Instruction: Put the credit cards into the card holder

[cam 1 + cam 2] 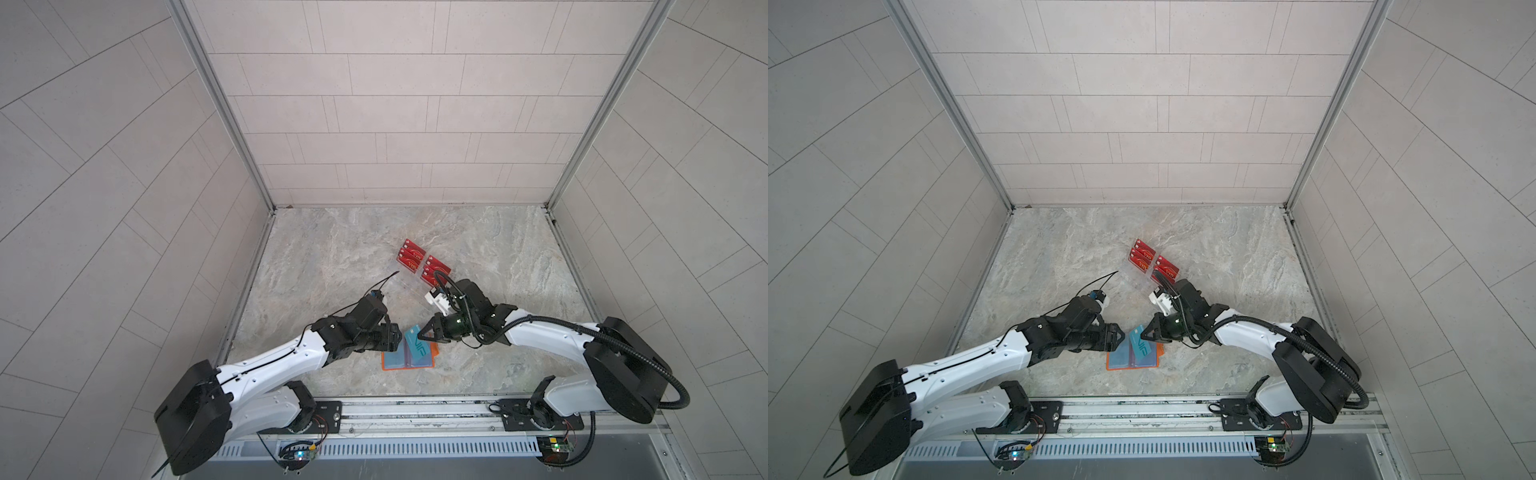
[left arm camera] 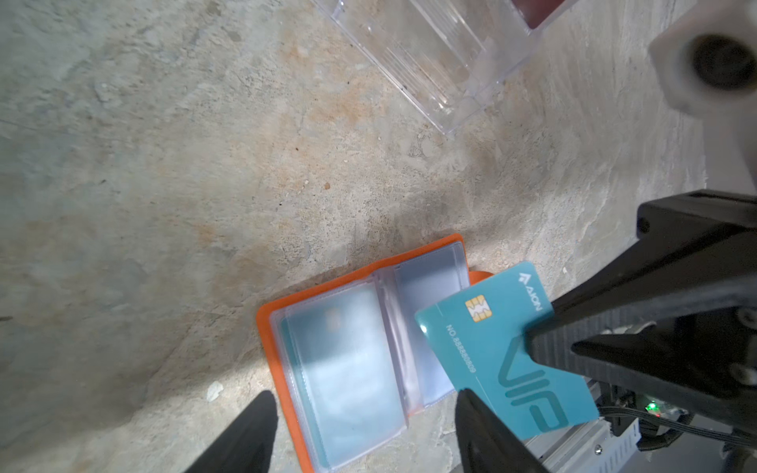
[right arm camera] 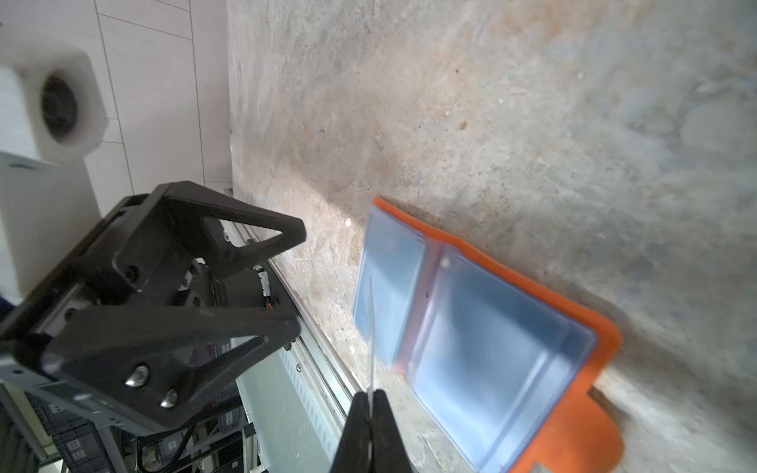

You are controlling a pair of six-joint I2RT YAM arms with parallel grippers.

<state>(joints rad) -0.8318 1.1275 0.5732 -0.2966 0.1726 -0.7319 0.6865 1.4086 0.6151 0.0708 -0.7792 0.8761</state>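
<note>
Left wrist view is showing my right claw [image 2: 532, 342] pinching one teal card [image 2: 471, 348] over the one open holder [image 2: 265, 323], which is lying near the table's [image 2: 164, 164] front edge. My left claw [image 2: 364, 393] is hanging wide and empty. Red cards [image 1: 411, 258] are sitting in two stacks, too small to count.

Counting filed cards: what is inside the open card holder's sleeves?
A teal card shows faintly through one clear sleeve of the card holder. The facing sleeve is partly covered by the second teal card pinched in the right gripper; its contents cannot be told.
</note>
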